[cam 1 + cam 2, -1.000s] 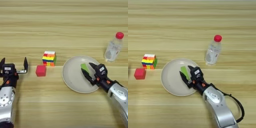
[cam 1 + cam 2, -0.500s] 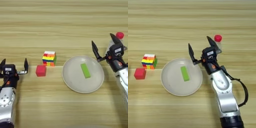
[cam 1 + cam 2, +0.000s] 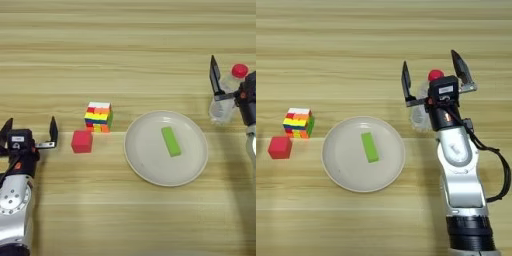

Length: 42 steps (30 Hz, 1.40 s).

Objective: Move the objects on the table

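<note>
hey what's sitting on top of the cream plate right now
Only the green block lies on the plate, flat, near its middle. The block hides the patch of plate beneath it. The right gripper is off the plate, fingers open above the bottle.

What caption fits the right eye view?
Right hand open above the bottle; green block lies on the plate.

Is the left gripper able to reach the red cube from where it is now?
Probably yes. The left gripper is open beside the small red cube, with only bare table between them. The puzzle cube stands just behind the red cube, off the direct path.
</note>
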{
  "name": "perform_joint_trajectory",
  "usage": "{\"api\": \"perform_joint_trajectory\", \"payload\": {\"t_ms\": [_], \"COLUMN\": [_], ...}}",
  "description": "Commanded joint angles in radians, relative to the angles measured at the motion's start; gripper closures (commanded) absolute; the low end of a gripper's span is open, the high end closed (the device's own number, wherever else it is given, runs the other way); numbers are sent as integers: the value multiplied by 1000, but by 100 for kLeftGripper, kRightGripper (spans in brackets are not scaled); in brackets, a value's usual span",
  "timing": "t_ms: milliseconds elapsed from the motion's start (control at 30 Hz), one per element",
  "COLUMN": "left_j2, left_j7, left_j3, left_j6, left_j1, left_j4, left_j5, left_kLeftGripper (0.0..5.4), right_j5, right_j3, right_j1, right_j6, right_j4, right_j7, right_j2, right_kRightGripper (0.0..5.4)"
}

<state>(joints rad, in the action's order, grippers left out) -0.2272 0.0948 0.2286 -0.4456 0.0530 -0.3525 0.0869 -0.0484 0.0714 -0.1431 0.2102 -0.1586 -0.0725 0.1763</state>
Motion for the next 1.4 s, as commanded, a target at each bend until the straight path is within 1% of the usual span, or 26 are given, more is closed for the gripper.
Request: {"api": "perform_joint_trajectory", "payload": {"t_ms": [33,233,367,533,633,833,1133,1400], "left_j2": [1,3,5,5,6,6,9,10], "left_j7": [0,0,-2,-3,-3,-3,-6,-6], "left_j3": [-5,-8,-9,-9,-10,-10,-10,-10], "left_j6": [8,8,8,7,7,7,7,10], "left_j1": [-5,-5,-5,-6,-6,-4,1,4], "left_j4": [-2,-1,0,-4,-4,-2,4,10], "left_j5": [-7,-10,-11,-12,-13,-13,-15,-16], "left_kLeftGripper": [0,0,0,0,0,0,0,0], "right_j5": [17,118,164,200,209,214,207,201], "right_j3": [30,80,108,124,125,111,102,94], "right_j1": [-37,-79,-106,-132,-140,-138,-140,-149], "right_j6": [-14,-63,-78,-88,-89,-96,-116,-116], "right_j4": [72,194,261,332,355,360,386,426], "right_j7": [4,-19,-30,-46,-55,-76,-87,-90], "right_j2": [12,7,8,9,9,6,6,8], "right_kRightGripper": [1,1,1,1,1,1,1,1]}}
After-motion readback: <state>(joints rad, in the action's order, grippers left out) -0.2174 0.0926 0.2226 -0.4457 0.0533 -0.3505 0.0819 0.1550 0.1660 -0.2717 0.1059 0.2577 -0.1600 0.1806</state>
